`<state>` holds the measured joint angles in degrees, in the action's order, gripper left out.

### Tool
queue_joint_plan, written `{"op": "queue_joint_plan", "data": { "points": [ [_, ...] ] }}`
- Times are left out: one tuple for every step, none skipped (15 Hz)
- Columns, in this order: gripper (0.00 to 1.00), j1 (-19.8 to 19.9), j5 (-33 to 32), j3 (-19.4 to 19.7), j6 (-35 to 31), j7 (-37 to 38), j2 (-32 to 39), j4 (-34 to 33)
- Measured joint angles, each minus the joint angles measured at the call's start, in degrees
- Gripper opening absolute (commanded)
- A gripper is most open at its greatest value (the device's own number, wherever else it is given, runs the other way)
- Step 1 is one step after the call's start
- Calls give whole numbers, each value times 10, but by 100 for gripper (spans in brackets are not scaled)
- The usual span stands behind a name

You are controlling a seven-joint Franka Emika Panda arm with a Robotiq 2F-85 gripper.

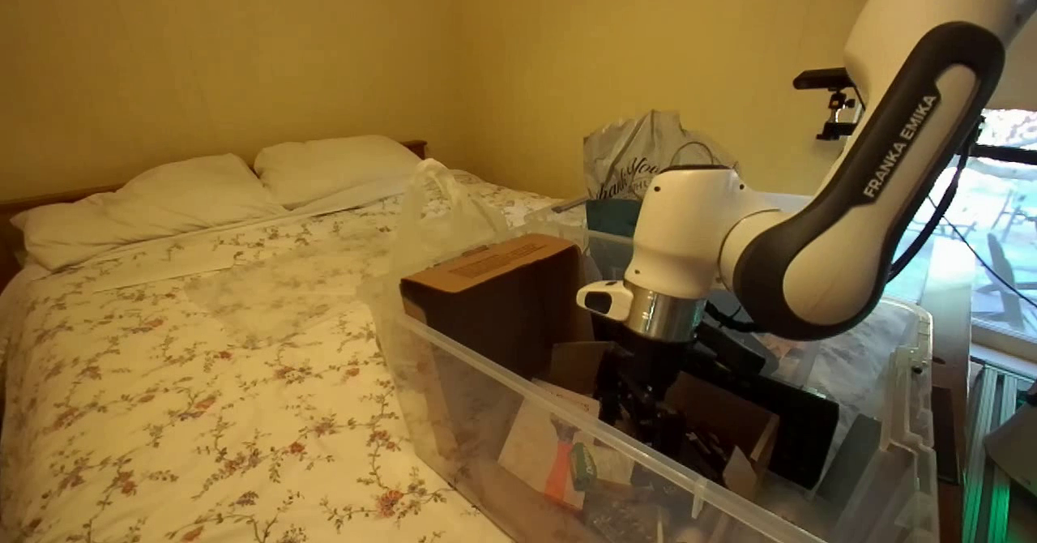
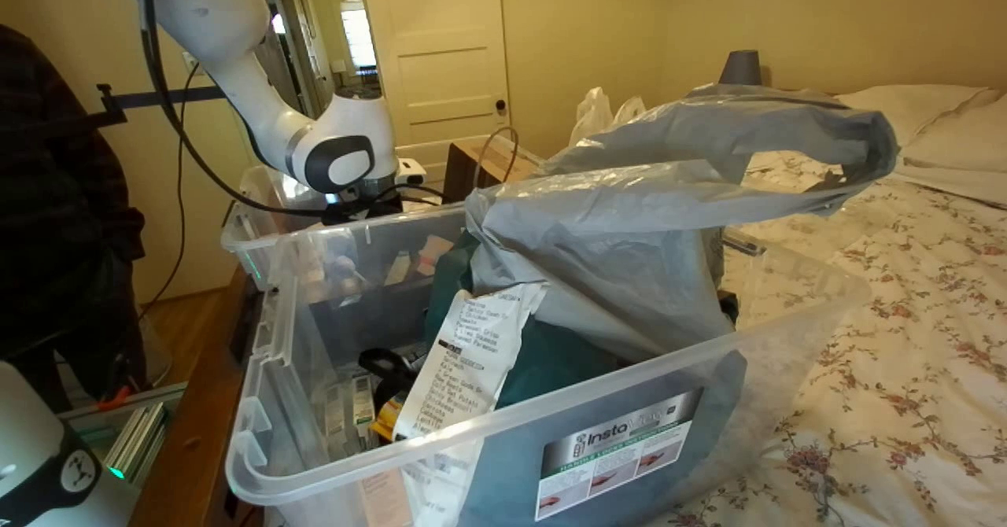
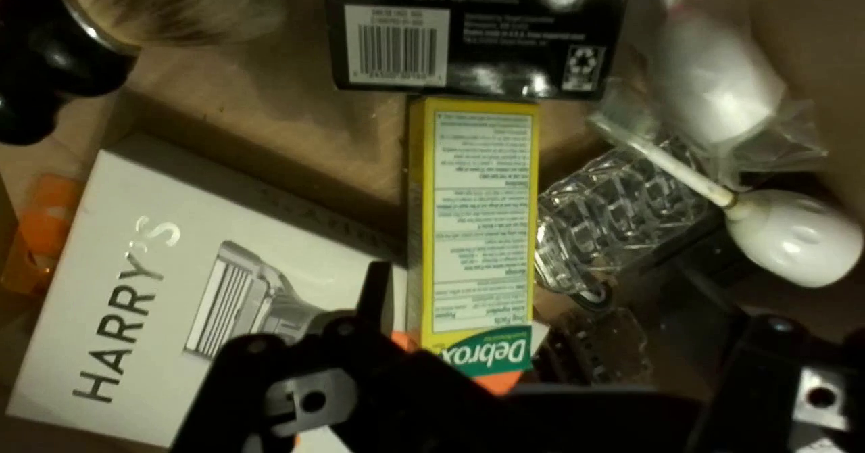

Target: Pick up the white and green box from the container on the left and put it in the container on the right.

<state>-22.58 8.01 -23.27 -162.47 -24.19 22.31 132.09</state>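
Gripper (image 3: pixel 567 304): jaws spread, inside clear container (image 1: pixel 502 374) | White and green Debrox box (image 3: pixel 483 223), yellow-edged: in same container, beside HARRY'S box (image 3: pixel 169 284) | Black barcoded box (image 3: pixel 480 30): just above Debrox box in wrist view; contact indeterminate

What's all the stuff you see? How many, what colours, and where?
Containers: two, clear, side by side
Debrox box: one, yellow, white and green, wrist view's middle
Harry's box: one, white, beside it
Black box: one, black, wrist view's top
Brush: one, black and tan, wrist view's top left
Cardboard box: one big, brown, in a container
Shopping bag: one, grey, in the other container
Receipt: one, white, by that bag
Small bits: lots, mixed colours, in both containers
Bed: one, white, flowered, beside the containers
Pillows: at least two, white, on it
Door: one, whitish, at the back
Person: one, dark clothes, edge of an exterior view
Robot arm: one, white and black, over a container
Jaws: one pair, black, apart, near the Debrox box
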Motion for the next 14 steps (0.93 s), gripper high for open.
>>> {"op": "queue_joint_plan", "data": {
  "points": [
    [100, -8, -28, 9, -9, 28, 11, -1],
    [99, -16, -52, 19, -15, 52, 22, -3],
    [82, -24, -72, 27, -18, 72, 32, -6],
    [74, -31, -88, 35, -20, 89, 40, -9],
    [69, -37, -101, 41, -20, 102, 47, -14],
    [62, -43, -113, 47, -20, 113, 55, -20],
    [53, -47, -122, 51, -20, 121, 62, -25],
    [47, -51, -130, 55, -19, 129, 68, -32],
    [39, -54, -137, 59, -18, 134, 72, -37],
    [34, -57, -143, 63, -16, 139, 74, -41],
    [28, -60, -149, 67, -14, 145, 73, -44],
    [27, -63, -156, 72, -13, 153, 72, -46],
    [26, -67, -162, 76, -10, 161, 70, -47],
    [25, -71, -168, 81, -4, 169, 66, -48]
  ]
}}
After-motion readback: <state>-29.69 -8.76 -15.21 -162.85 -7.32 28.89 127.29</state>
